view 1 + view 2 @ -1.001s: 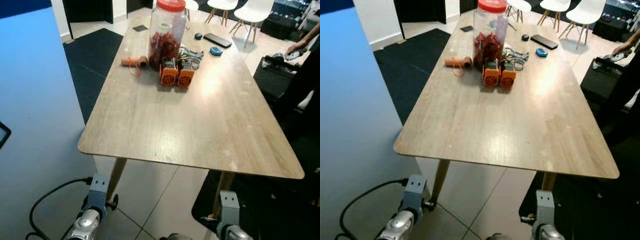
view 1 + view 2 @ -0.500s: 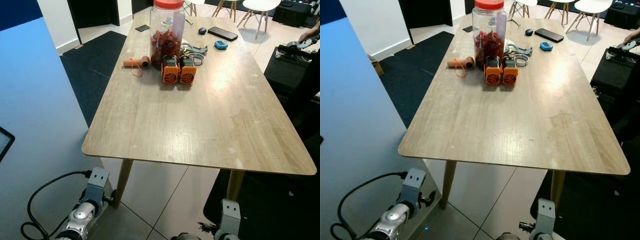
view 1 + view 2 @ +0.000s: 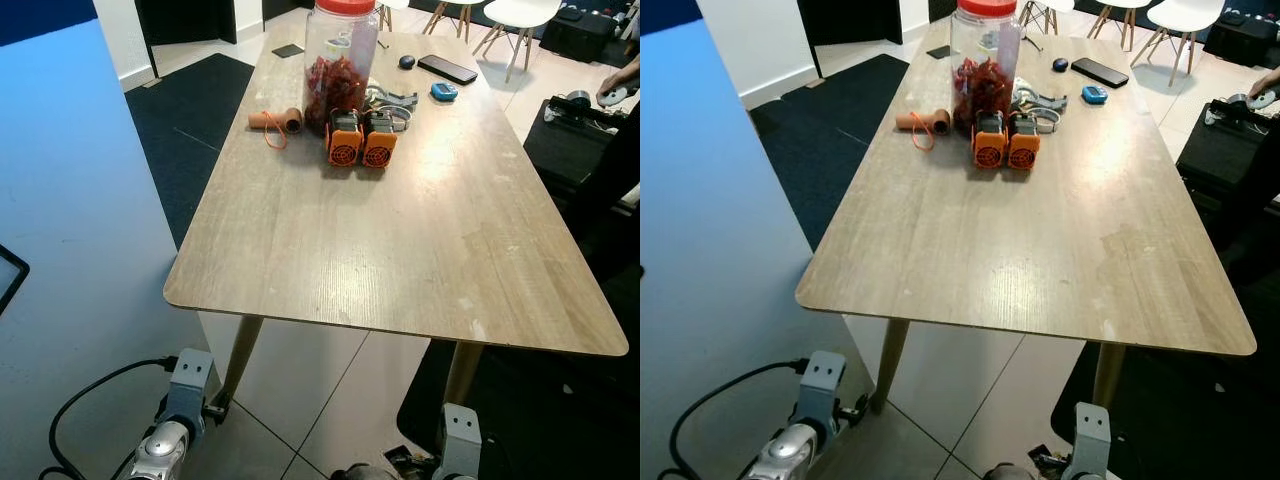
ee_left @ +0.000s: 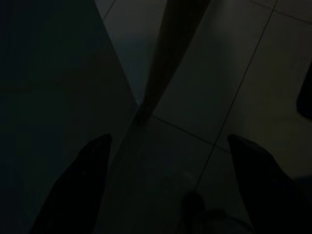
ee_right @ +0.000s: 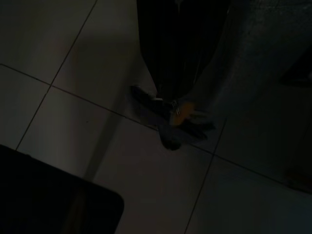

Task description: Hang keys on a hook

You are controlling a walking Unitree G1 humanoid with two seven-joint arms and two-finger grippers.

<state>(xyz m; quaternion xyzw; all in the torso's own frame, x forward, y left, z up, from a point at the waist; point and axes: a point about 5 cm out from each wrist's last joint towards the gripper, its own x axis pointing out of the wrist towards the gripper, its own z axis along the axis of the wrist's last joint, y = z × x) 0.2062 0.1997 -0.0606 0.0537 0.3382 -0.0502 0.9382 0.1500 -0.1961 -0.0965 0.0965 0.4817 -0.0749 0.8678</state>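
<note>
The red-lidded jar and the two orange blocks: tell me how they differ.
The jar is tall, clear, red-lidded and holds red pieces; the orange blocks are low, opaque and paired side by side. The jar stands farther up the table; the blocks sit just in front of it. Both stand upright.

Surface [image 3: 400, 240]: pale wood grain, light brown, faint white scuffs near front edge. Jar [image 3: 340, 55]: clear, red lid, dark red contents. Two small blocks [image 3: 362, 140] in front of jar: orange faces, dark tops. Roll [image 3: 272, 122] beside jar: tan, orange loop. Phone [image 3: 447, 68]: black. Small disc [image 3: 438, 92] near phone: blue. Panel [image 3: 70, 200] at left: light blue. Floor [image 3: 330, 400]: pale grey tiles, dark carpet [image 3: 190, 120] beyond. Chairs [image 3: 505, 15]: white. Arms [image 3: 165, 450]: silver, black cable. Fingers [image 4: 78, 185] in left wrist view: black.
</note>
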